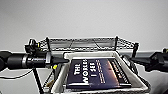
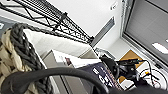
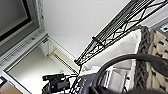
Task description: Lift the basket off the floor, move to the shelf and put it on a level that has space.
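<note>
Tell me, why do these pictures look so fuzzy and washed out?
Head view: soft all over, the book title in the basket barely legible against a pale wall. Left wrist view: the braided rim looms blurred; ceiling light glares. Right wrist view: bright ceiling, the shelf dark against it.

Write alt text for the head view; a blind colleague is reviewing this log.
A cream basket holding a dark blue book titled "The Worlds I See" is held up between two black robot arms, just in front of a black wire shelf's top level. Behind is a plain pale wall.
</note>
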Controlling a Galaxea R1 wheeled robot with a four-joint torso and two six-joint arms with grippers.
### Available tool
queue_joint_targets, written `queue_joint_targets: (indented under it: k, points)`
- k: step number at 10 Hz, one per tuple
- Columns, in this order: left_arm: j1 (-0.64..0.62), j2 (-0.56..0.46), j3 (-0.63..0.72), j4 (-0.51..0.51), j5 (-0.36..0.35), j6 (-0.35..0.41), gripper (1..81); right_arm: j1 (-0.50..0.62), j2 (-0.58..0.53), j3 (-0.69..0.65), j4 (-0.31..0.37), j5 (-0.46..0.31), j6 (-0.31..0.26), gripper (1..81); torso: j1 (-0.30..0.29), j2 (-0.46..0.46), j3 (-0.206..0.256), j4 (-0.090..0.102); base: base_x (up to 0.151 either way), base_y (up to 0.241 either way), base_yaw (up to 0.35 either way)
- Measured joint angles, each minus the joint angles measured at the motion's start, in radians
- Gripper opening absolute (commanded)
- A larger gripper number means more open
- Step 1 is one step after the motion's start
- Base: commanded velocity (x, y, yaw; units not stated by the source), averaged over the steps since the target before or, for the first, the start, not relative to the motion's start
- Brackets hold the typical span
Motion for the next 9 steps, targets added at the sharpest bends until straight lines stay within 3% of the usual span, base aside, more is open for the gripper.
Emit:
queue_joint_targets:
  k: [4,9]
  points:
    - [-0.089,0.056,-0.069,-0.022,0.035,-0.028,1.0,0.084,0.043,-0.092,0.045,-0.054,0.004,1.0,0.0,0.0,0.0,0.0,0.0,0.0,0.0]
    - [-0.221,0.066,-0.116,-0.113,0.095,-0.031,1.0,0.184,0.061,-0.111,0.06,-0.095,0.063,1.0,0.0,0.0,0.0,0.0,0.0,0.0,0.0]
